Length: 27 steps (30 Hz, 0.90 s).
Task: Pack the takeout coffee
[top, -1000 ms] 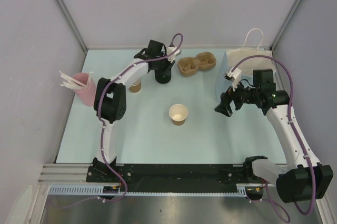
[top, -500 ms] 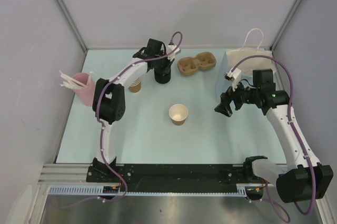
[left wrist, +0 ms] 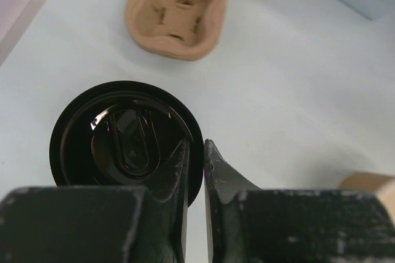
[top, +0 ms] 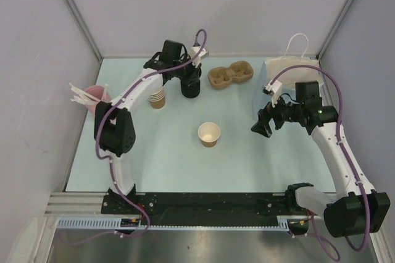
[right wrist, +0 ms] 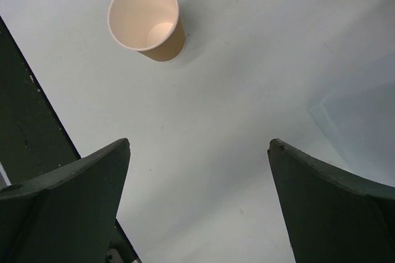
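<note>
The takeout coffee cup (top: 209,134) stands open and lidless mid-table, tan outside and cream inside; the right wrist view shows it at upper left (right wrist: 147,19). My left gripper (top: 190,79) is at the back of the table over a black lid (top: 192,90). In the left wrist view its fingers (left wrist: 195,146) straddle the right rim of the black lid (left wrist: 117,133), pinched nearly together on it. My right gripper (top: 260,127) hovers right of the cup, wide open (right wrist: 200,142), with only bare table between its fingers.
A tan pulp cup carrier (top: 230,75) lies behind the lid, also in the left wrist view (left wrist: 177,13). A white paper bag (top: 290,71) with handles stands at back right. Nested tan cups (top: 158,98) and a pink cup of stirrers (top: 92,99) sit at left.
The left arm's elbow has swung left and its wrist has risen at the lid, with the jaws narrowing on the rim. The right arm and the cup have not moved.
</note>
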Each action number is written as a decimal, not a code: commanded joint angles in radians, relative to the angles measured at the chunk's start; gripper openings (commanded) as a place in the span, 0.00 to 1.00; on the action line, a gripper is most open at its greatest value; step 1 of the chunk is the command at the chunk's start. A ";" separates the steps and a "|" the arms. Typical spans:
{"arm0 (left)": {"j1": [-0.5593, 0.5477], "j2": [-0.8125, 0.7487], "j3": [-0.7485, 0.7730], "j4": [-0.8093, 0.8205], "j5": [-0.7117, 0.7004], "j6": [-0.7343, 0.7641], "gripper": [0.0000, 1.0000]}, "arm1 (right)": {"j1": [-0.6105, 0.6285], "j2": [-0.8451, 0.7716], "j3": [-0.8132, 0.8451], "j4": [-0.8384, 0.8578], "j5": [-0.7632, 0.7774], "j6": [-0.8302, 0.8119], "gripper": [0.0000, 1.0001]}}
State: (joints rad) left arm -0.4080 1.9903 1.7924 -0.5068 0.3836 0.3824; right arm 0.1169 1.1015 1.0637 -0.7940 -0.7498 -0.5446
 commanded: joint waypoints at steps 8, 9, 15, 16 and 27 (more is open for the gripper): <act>0.001 -0.543 -0.362 -0.085 0.503 0.134 0.17 | 0.056 -0.083 0.002 0.030 -0.071 -0.040 1.00; 0.001 -0.570 -0.379 -0.108 0.524 0.176 0.17 | 0.084 -0.103 0.002 0.059 -0.044 -0.043 1.00; -0.009 -0.682 -0.455 -0.442 0.739 0.442 0.20 | 0.315 -0.226 0.008 0.225 0.116 -0.096 1.00; -0.009 -0.685 -0.458 -0.485 0.762 0.481 0.20 | 0.340 -0.221 0.019 0.223 0.119 -0.115 1.00; -0.047 -0.530 -0.412 -0.960 0.878 0.854 0.15 | 0.633 -0.076 0.131 0.154 0.177 -0.325 1.00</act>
State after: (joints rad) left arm -0.4255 1.4223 1.3441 -1.2648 1.1854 1.0836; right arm 0.6540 0.9916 1.1305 -0.6384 -0.6762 -0.7723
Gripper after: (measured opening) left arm 0.173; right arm 0.994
